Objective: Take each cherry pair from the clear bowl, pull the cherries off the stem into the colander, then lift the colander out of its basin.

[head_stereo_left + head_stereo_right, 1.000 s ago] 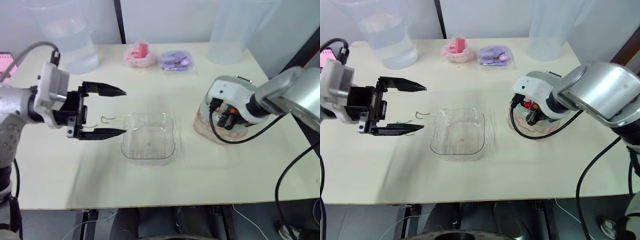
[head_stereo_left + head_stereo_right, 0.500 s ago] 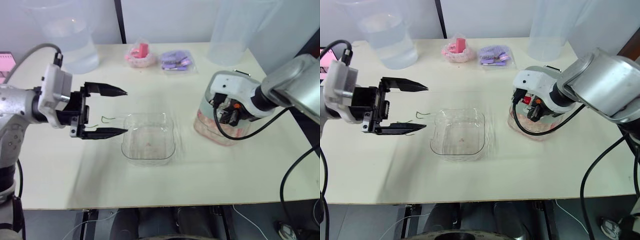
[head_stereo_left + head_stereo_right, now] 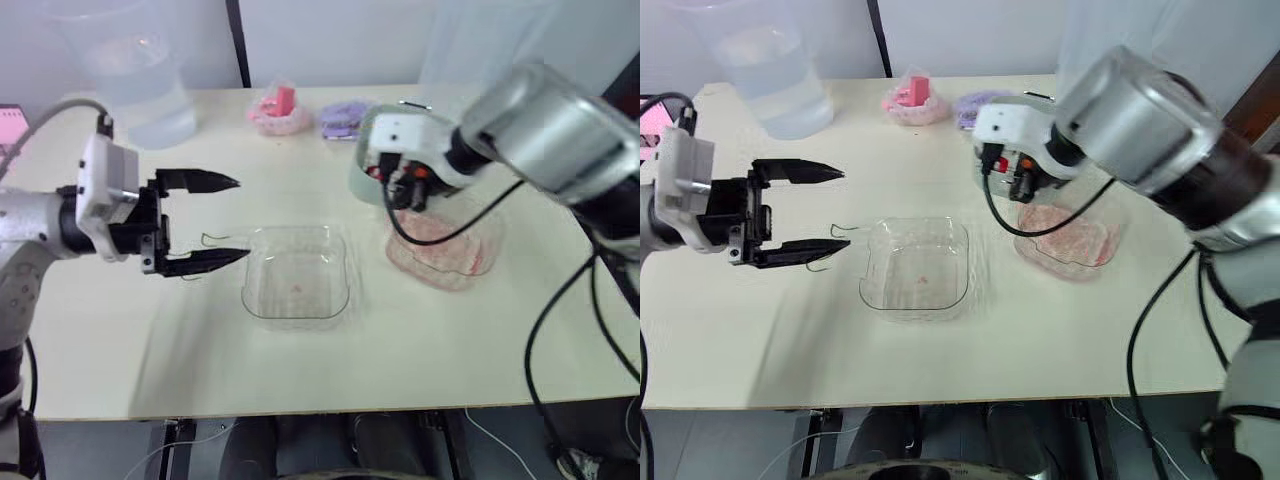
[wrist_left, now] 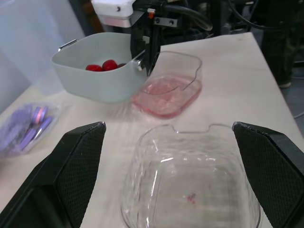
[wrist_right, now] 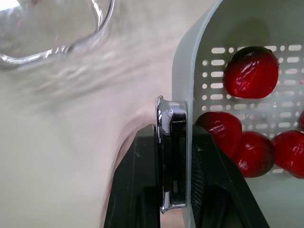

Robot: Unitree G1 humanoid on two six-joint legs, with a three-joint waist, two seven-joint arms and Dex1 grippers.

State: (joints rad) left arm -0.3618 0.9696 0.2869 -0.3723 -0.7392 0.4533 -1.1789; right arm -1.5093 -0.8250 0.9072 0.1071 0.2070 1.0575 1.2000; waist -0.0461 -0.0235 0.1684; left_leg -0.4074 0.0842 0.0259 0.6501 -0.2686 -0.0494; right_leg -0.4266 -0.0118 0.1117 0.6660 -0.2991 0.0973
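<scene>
Lifted out of its basin (image 3: 452, 250) within the last second: pale green colander (image 4: 99, 78), now in the air just beside the basin, on the side toward the far edge of the desk (image 3: 120, 350). Held by the right pincer (image 5: 172, 142), clamped tight on its rim. Several red cherries (image 5: 251, 71) inside. Basin down on the desk toward the right edge, pink liquid (image 4: 164, 95) in the bottom. Clear bowl (image 3: 297, 300) mid-desk, nearer the near edge. Left pincer (image 3: 240, 218) much where it was, hovering just beside the bowl on the left-edge side, fingers wide apart and gripping nothing. Thin green stem (image 3: 840, 229) on the desk below it. Water jug (image 3: 140, 85) at the far left corner.
</scene>
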